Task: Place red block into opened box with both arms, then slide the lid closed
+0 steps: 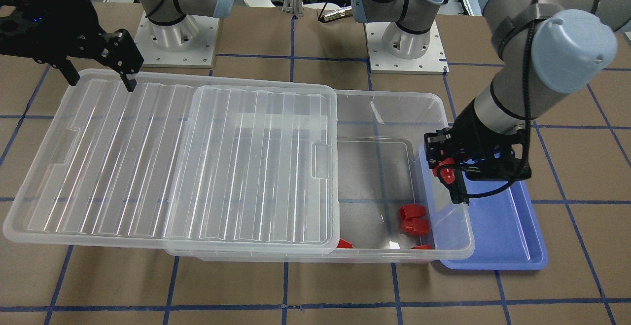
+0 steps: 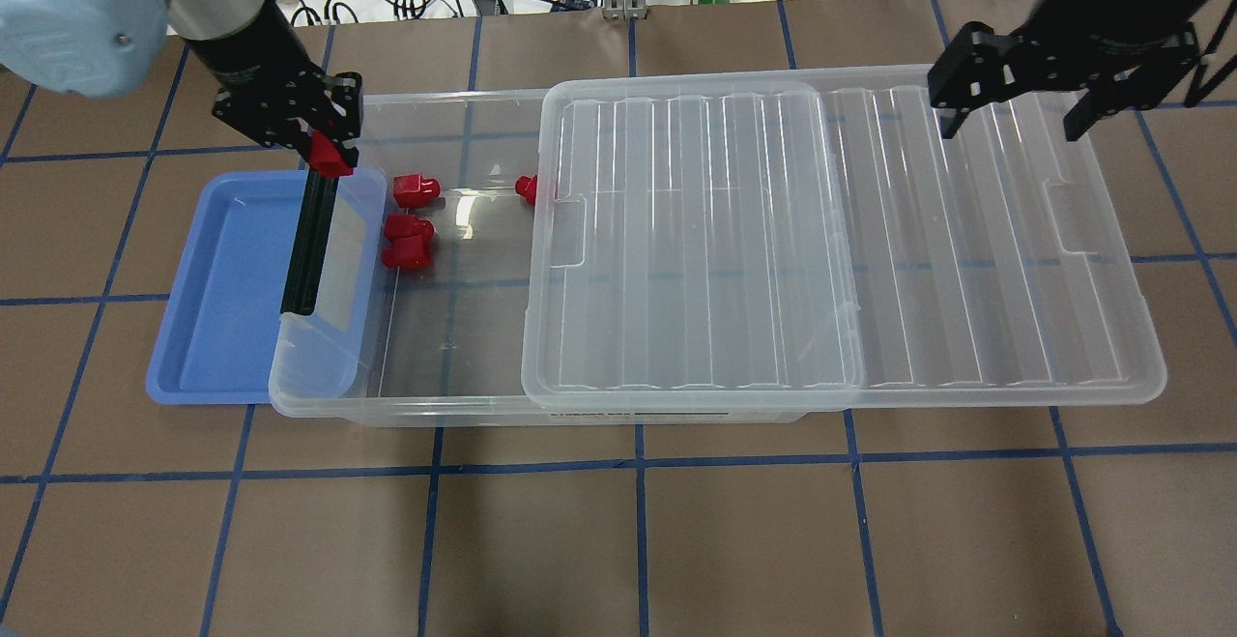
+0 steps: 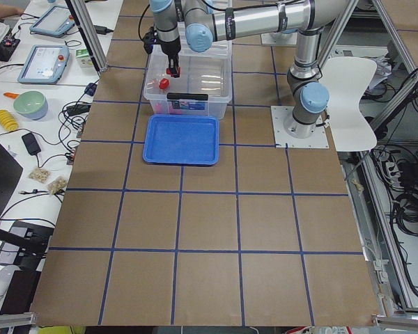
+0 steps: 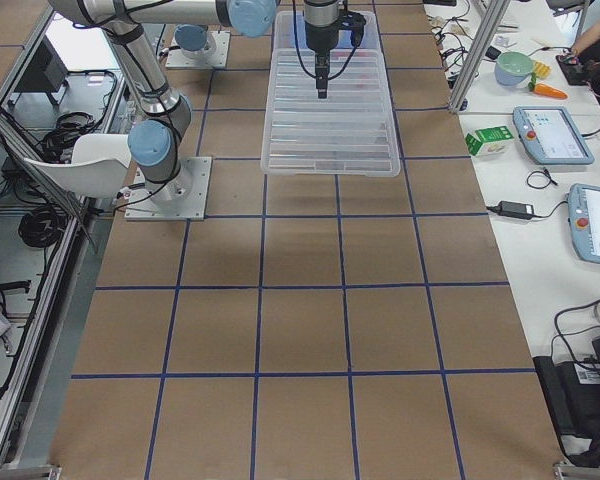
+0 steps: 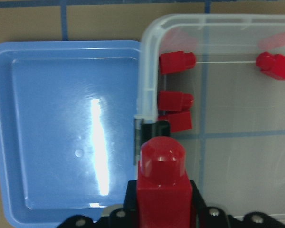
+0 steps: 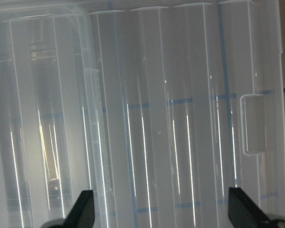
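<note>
My left gripper (image 2: 329,159) is shut on a red block (image 2: 330,153), also seen close up (image 5: 161,180), stub forward. It hovers over the end of the box (image 2: 319,403) with the black clip bar (image 2: 307,246), at the uncovered part. Several other red blocks (image 2: 408,227) lie inside the box near that end. The ribbed clear lid (image 2: 841,241) rests on the box, slid far toward my right side and overhanging it. My right gripper (image 2: 1015,120) stands open high above the lid's far end (image 6: 156,118), with nothing between its fingers.
A shallow blue tray (image 2: 232,289) lies against the box's clip end, partly under its rim. The arm bases (image 1: 177,34) stand at the table's back edge. Brown table with blue tape lines (image 2: 638,468) stretches in front of the box.
</note>
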You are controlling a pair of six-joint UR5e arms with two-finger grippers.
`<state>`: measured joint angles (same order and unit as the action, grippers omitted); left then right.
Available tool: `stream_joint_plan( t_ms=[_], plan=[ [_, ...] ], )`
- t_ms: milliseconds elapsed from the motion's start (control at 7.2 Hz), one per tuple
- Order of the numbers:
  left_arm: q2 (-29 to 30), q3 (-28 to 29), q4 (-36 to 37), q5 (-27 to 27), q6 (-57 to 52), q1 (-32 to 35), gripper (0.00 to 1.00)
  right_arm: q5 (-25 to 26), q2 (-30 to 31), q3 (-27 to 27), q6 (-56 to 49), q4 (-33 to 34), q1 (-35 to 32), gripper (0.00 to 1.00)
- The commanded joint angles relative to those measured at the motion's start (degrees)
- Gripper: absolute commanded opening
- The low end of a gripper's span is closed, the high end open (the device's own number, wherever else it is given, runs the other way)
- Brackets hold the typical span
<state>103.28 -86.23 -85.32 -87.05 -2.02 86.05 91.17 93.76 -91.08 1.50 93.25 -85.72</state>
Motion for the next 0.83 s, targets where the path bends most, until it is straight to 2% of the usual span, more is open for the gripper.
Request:
stream_joint_plan(
  t_ms=[0, 417, 694],
  plan=[
    [1.13, -4.45, 2.87, 0.04, 4.13, 4.37, 0.0, 0.15, -0.94, 0.03, 1.67, 0.7, -1.82, 1.0],
    [2.27, -12.71, 13.48, 0.12, 3.34, 4.48, 0.0, 0.15, -0.94, 0.12, 1.32, 0.62, -1.73, 1.0],
    [5.16, -13.17, 14.12, 0.12, 3.6, 4.47, 0.0, -0.38, -0.94, 0.03, 1.23, 0.62, -1.64, 1.0]
  ],
)
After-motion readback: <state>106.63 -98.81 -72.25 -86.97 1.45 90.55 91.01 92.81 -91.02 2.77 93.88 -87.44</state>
